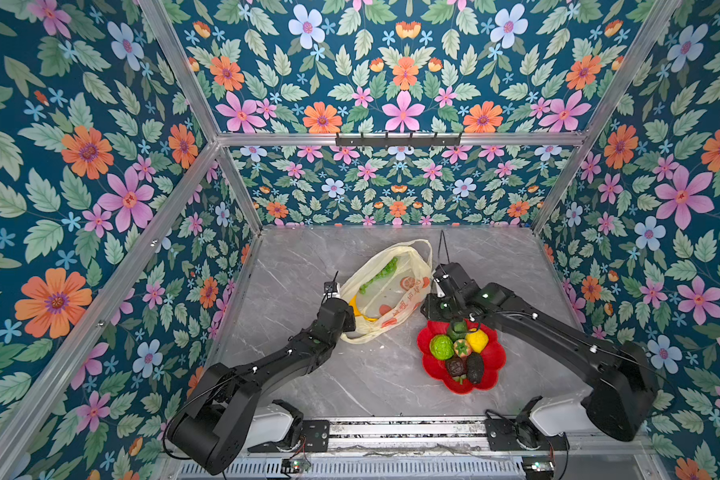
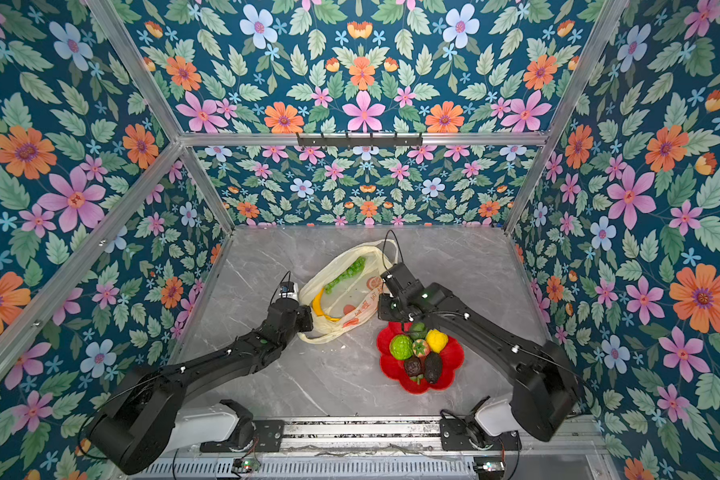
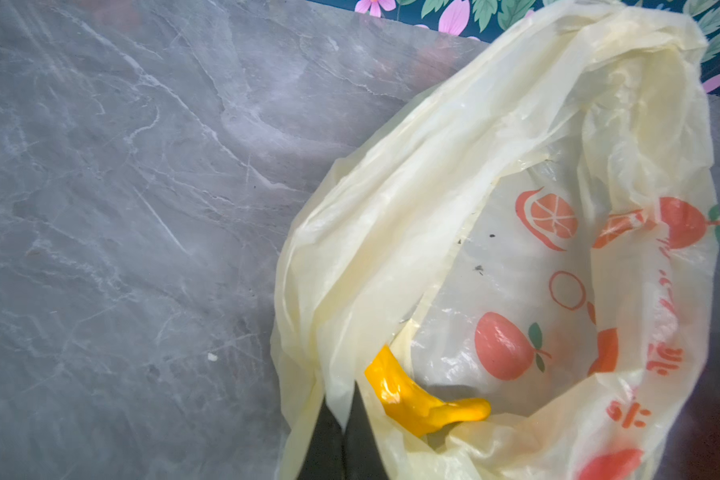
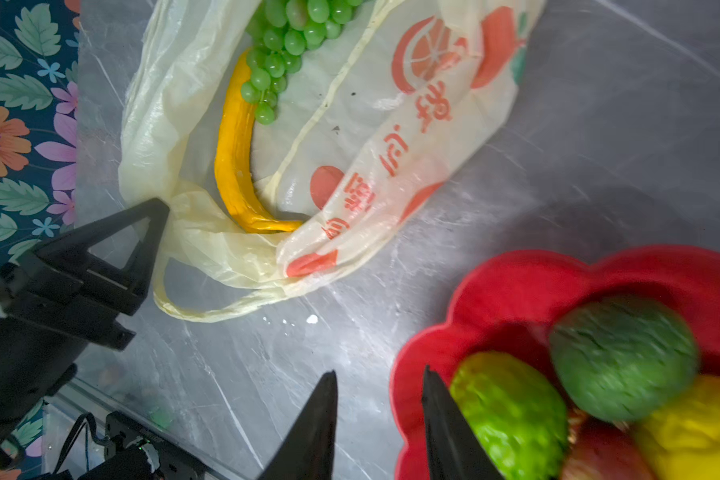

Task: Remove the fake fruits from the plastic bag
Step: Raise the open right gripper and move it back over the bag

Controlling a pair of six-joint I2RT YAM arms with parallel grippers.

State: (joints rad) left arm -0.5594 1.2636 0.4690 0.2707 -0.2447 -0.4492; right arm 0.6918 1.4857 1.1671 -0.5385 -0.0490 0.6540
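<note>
The grey marble table (image 1: 308,374) fills the floor of the flowered booth. In both top views the plastic bag (image 1: 391,286) (image 2: 350,297) lies flat on it, a little toward 12 o'clock from the table's middle. The bag's mouth gapes open, with one loop handle at its 12 o'clock end and the other at its 6 o'clock end. A red flower-shaped plate (image 1: 493,357) sits at 4 o'clock from the bag, apart from it.

The left gripper (image 3: 341,411) is at the bag's 8 o'clock edge, its jaws pressed together with the bag's thin rim pinched between them. The right gripper (image 4: 378,374) hangs over bare table between bag and plate, by the plate's 11 o'clock rim. Its jaws stand apart with nothing between them.

Two of the fake fruits lie inside the bag. The banana (image 4: 233,166) curves along its 8 o'clock side, and the grapes (image 4: 285,39) lie toward 12 o'clock, the end of the bunch touching the banana.

The others are heaped on the plate:
- a bumpy green ball (image 1: 441,347) at 9 o'clock
- a lemon (image 1: 477,340) at 1 o'clock
- a green avocado (image 1: 457,329) at 12 o'clock
- a dark oval piece (image 1: 474,368) and a brown round piece (image 1: 456,366) side by side at 6 o'clock
- a small red fruit (image 1: 462,348) in the middle
</note>
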